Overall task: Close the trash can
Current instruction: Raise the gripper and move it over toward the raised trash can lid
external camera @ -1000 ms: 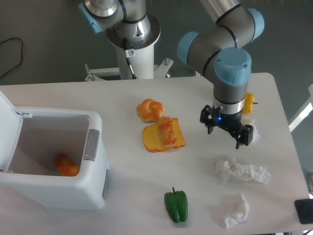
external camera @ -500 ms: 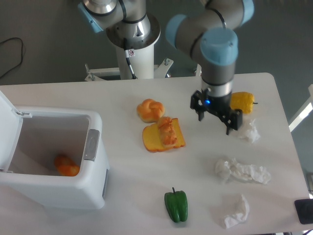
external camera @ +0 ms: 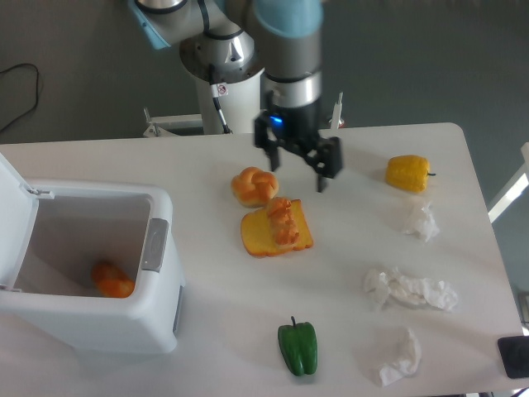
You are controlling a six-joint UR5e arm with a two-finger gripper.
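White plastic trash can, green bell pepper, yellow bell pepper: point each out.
White plastic trash can (external camera: pixel 124 318): fixed camera, front wall.
Green bell pepper (external camera: pixel 297 347): fixed camera, body centre.
Yellow bell pepper (external camera: pixel 407 173): fixed camera, body centre.

Bun (external camera: pixel 254 185) between claw (external camera: pixel 297 162) and trash can (external camera: pixel 91 273)

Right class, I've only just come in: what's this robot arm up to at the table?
The arm is working toward shutting the trash can, which stands open at the left of the table with its lid tipped up and an orange item inside. The gripper is empty, jaws apart, above the table near the bread roll, well short of the can. A yellow pepper, a green pepper and crumpled tissues lie untouched on the table.
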